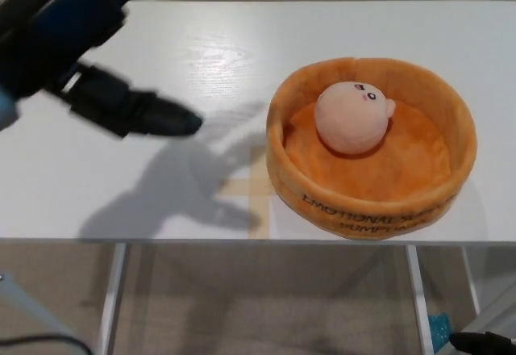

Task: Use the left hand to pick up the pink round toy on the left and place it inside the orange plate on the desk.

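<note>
Toy [352,118] — pink, round, a small face on its far side — sits inside the orange plate [372,205], toward the far part of its hollow, on the table [226,64]. Placement looks done; nothing seems left but clearing the arm. Left hand [129,111], blurred, hangs over the table well left of the plate, holding nothing — fingers pointing right, loosely extended.

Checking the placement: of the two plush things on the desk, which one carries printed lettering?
The orange plate: dark lettering runs along its front outer wall. The pink round toy lying inside it shows only a small face.
</note>
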